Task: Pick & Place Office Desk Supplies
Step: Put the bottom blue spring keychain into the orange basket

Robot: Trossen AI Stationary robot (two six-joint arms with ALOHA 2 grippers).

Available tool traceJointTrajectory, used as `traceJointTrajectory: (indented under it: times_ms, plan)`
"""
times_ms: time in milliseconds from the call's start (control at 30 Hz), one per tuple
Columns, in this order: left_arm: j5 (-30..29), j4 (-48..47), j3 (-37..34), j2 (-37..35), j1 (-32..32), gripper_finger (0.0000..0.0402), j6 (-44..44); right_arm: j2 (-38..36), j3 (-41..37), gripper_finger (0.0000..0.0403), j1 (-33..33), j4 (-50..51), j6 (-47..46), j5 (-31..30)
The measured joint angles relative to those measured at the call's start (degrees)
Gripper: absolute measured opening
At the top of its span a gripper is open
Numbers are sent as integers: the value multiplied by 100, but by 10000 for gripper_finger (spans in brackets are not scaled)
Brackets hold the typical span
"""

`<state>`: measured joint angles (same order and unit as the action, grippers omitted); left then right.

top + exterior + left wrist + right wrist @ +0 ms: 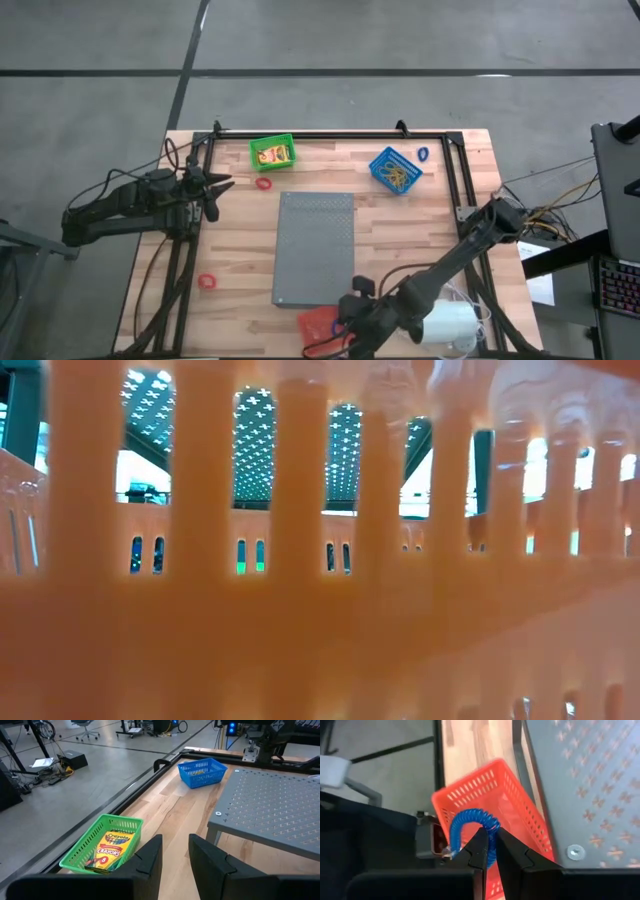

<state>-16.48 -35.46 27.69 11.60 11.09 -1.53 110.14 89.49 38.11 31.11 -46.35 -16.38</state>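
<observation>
My right gripper (491, 832) is shut on a blue coiled rubber ring (470, 819) and hangs over a red basket (495, 800) at the table's near edge, beside the grey slab (315, 248). My left gripper (175, 840) waits open at the far left, holding nothing. A green basket (102, 842) holds a yellow crayon box (111, 849). Tan rubber bands lie in a blue basket (395, 170). Loose on the wood lie a red ring (263, 183), another red ring (207, 282) and a blue ring (423, 154). My right gripper pinches one side of the blue ring's loop (491, 827) between its two fingers. The rest of the loop stands out beyond the fingertips. The fingers slant down from the table's right toward its near left. The ring is lifted clear, above the red basket's opening.
The grey perforated slab fills the table's middle. A white cylinder (450, 322) with a cord lies under my right arm near the front edge. A black frame (330, 134) runs round the table's far and side edges. The low view is filled by the red basket's slatted wall (300, 560).
</observation>
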Motion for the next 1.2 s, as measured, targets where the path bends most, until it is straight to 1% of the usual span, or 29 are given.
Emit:
traceJointTrajectory:
  times_ms: [267, 533, 767, 1200]
  plan:
    - [1, -2, -1, 0, 0, 98, 1, 555, 0, 23, 0, 5, -19, 9]
    - [0, -1, -1, 2, 0, 98, 0, 936, -7, 23, -2, 20, -20, -2]
    - [1, -2, 1, 2, 0, 98, -1, 1051, -4, 23, 4, 3, -22, -3]
    - [1, -2, 0, 2, 0, 98, -1, 1047, 89, 24, 13, 16, -13, 0]
